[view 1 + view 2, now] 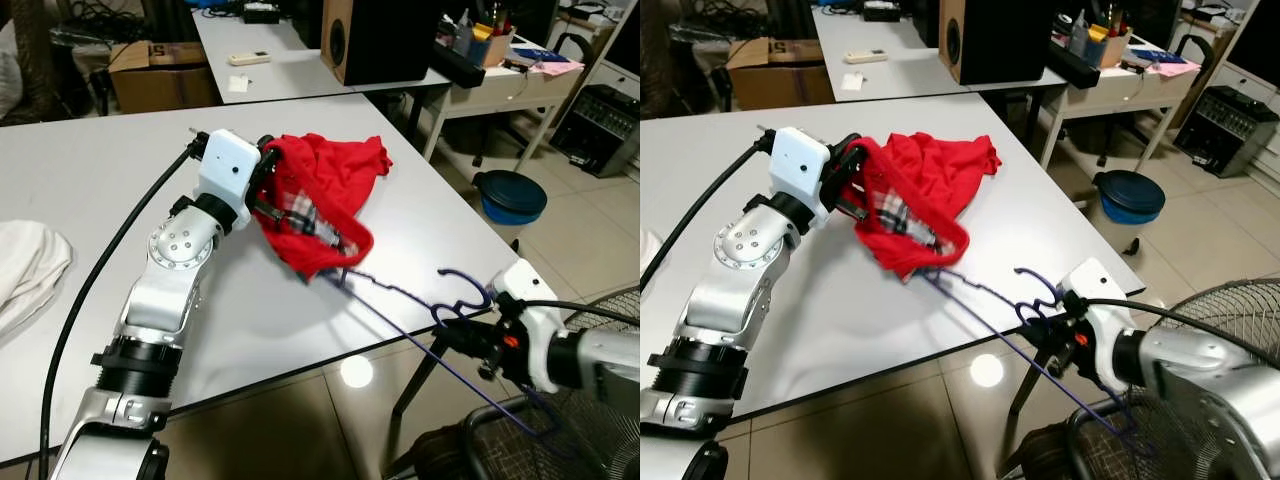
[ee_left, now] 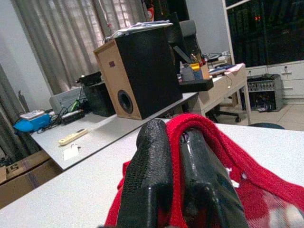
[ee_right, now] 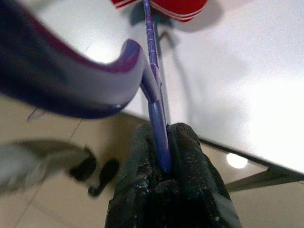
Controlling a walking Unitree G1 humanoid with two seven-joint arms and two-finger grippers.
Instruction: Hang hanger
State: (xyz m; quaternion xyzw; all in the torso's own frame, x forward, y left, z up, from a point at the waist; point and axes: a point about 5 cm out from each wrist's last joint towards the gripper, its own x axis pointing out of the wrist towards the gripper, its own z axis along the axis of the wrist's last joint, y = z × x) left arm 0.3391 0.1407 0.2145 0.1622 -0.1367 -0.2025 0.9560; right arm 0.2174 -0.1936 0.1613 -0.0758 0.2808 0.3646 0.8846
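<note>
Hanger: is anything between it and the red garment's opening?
Nothing visible. The right gripper holds the purple hanger near its hook; its far end is only at the near edge of the red garment, which the left gripper pinches by the hem.

You have a white table (image 1: 90,170) in front of you, a white cloth (image 1: 25,265) at its left edge. Behind it, a second table holds a wooden speaker (image 1: 375,35) and a remote (image 1: 249,58). A blue bin (image 1: 510,195) stands on the floor.
</note>
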